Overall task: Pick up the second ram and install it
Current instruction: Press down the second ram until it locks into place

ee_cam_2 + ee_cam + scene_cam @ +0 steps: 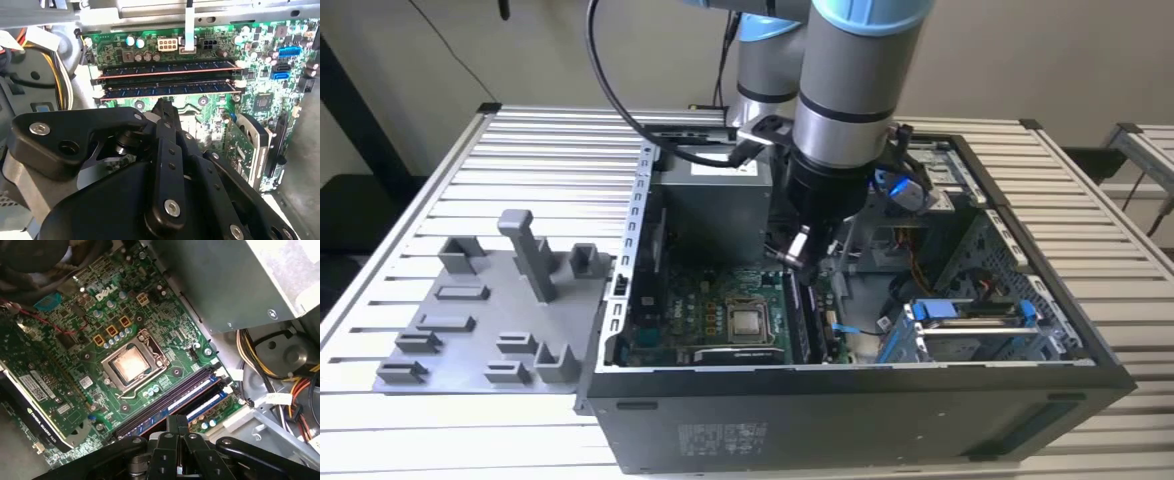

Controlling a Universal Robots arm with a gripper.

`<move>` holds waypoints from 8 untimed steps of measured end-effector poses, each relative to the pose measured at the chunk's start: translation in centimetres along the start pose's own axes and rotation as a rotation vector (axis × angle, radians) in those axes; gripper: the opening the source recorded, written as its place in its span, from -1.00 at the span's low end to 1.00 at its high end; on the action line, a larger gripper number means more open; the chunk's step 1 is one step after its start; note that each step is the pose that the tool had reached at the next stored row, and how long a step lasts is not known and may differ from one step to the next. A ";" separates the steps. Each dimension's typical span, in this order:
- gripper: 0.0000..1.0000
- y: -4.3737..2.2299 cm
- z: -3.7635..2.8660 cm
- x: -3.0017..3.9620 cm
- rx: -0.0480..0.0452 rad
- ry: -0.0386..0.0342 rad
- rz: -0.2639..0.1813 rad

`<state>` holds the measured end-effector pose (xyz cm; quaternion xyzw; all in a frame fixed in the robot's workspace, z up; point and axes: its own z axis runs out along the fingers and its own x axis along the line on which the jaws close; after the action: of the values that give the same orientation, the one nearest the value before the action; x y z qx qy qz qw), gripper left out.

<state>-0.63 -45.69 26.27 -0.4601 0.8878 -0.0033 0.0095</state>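
Note:
Inside the open computer case (854,385) my gripper (162,106) hangs low over the motherboard (75,330), its black fingers shut with nothing between them. Two blue-green ram sticks with dark chips sit side by side in the long slots near the board's edge. The second ram (165,89) is the stick closer to my fingertips (177,420), which stand just beside or on its top edge. The other stick (165,68) lies one slot further out. In the exterior view my gripper (798,258) is above the slots (809,315).
A grey power-supply box (714,205) fills the case's back. The bare CPU in its socket (131,362) and a graphics card (40,390) lie beside the slots. Yellow and orange cables (265,360) run nearby. A grey holder fixture (494,310) stands on the table at the exterior view's left.

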 end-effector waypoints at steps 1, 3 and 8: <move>-0.79 0.00 0.04 0.01 -0.0021 -0.0029 -0.010; -0.79 0.01 0.17 0.00 -0.0059 -0.0083 -0.033; -0.79 0.03 0.48 0.02 -0.0074 -0.0097 -0.083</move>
<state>-0.65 -45.69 25.79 -0.4965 0.8679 0.0018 0.0120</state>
